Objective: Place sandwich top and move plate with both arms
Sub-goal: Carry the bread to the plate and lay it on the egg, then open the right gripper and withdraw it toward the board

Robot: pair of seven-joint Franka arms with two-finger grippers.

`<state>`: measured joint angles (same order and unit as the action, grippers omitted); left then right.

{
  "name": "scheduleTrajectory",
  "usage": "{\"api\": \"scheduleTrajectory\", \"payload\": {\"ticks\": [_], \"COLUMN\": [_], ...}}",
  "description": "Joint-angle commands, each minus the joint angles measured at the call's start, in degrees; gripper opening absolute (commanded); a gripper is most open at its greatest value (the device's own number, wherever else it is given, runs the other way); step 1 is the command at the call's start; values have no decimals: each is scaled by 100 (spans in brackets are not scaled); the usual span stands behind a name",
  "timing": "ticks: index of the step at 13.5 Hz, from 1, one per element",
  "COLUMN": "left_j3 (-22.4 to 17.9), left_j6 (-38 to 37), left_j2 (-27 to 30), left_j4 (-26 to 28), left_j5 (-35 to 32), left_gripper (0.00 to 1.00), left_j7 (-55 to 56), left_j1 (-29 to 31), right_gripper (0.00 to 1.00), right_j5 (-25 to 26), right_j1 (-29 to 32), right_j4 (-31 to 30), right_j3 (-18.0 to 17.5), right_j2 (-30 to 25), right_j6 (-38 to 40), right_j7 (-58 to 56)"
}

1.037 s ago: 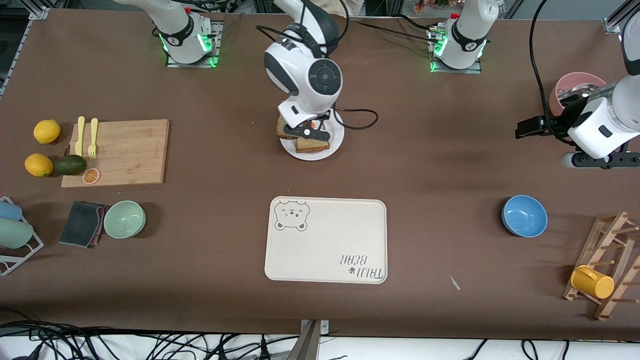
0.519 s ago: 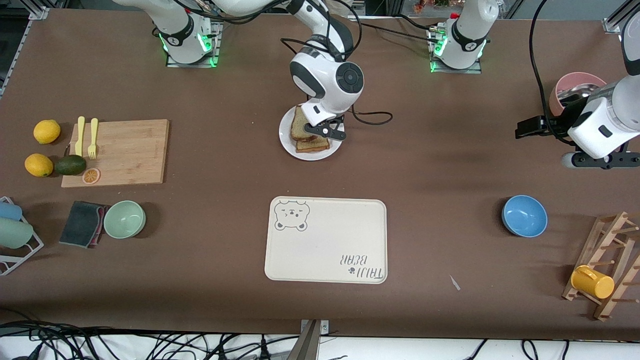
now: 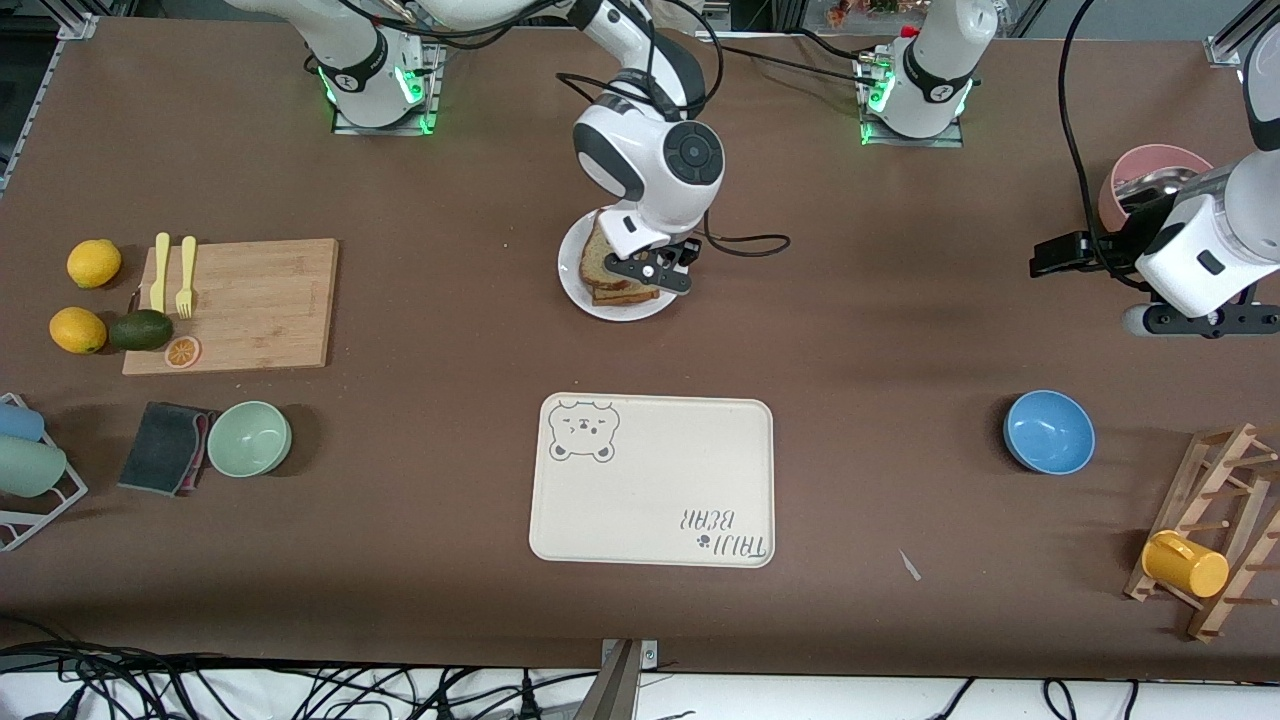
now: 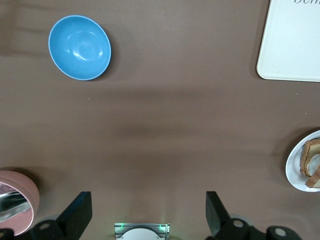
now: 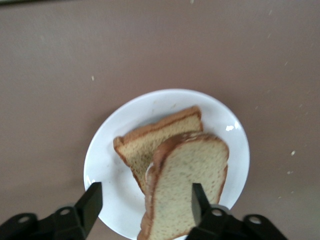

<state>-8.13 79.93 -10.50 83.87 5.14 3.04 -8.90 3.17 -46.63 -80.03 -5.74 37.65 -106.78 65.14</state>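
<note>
The white plate (image 3: 603, 306) (image 5: 107, 165) sits on the table's middle, close to the robots' bases. It carries a bread slice (image 5: 145, 142), and the sandwich top (image 3: 597, 262) (image 5: 187, 185) leans tilted across it. My right gripper (image 3: 650, 270) (image 5: 146, 192) hovers low over the plate, open, with the sandwich top between its spread fingers and close against one of them. My left gripper (image 3: 1200, 320) (image 4: 145, 212) waits open and holding nothing over bare table at the left arm's end. The plate (image 4: 296, 172) also shows at the edge of the left wrist view.
A cream bear tray (image 3: 650, 480) lies nearer the front camera than the plate. A blue bowl (image 3: 1048, 431) and a pink bowl (image 3: 1150, 170) are near the left gripper. A cutting board (image 3: 240, 305), fruit and a green bowl (image 3: 249, 438) are toward the right arm's end.
The right gripper shifted over the plate and opened, letting go of the sandwich top, which now leans on the lower slice. The left arm has not moved.
</note>
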Motion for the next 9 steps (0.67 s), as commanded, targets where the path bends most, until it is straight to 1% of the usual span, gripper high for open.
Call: {"api": "scheduleTrajectory", "payload": {"ticks": [1, 3, 5, 6, 7, 9], "left_j3": [-48, -58, -58, -58, -49, -31], "left_j6": [-101, -83, -4, 126, 441, 759], "left_j2": [-92, -92, -92, -92, -101, -206], "left_j4": [-187, -187, -178, -161, -56, 137], "left_j5": [286, 286, 269, 260, 207, 128], "left_gripper": [100, 100, 100, 100, 100, 100], "left_j7": [-66, -66, -75, -67, -66, -66], "left_j1": [46, 46, 46, 46, 55, 37], "right_gripper": [100, 100, 100, 100, 100, 100], "right_j5": [-18, -271, -483, -518, -580, -651], "right_j1": [460, 882, 1452, 1734, 1980, 2516], "right_j4": [-48, -48, -48, -39, -47, -161], "right_j3": [-41, -24, 3, 3, 3, 3], "right_j2": [-529, -793, -1109, -1215, -1381, -1611], "right_j6": [455, 807, 1097, 1342, 1536, 1765], "right_j7": [-685, -1247, -2193, -2790, -3379, -4278]}}
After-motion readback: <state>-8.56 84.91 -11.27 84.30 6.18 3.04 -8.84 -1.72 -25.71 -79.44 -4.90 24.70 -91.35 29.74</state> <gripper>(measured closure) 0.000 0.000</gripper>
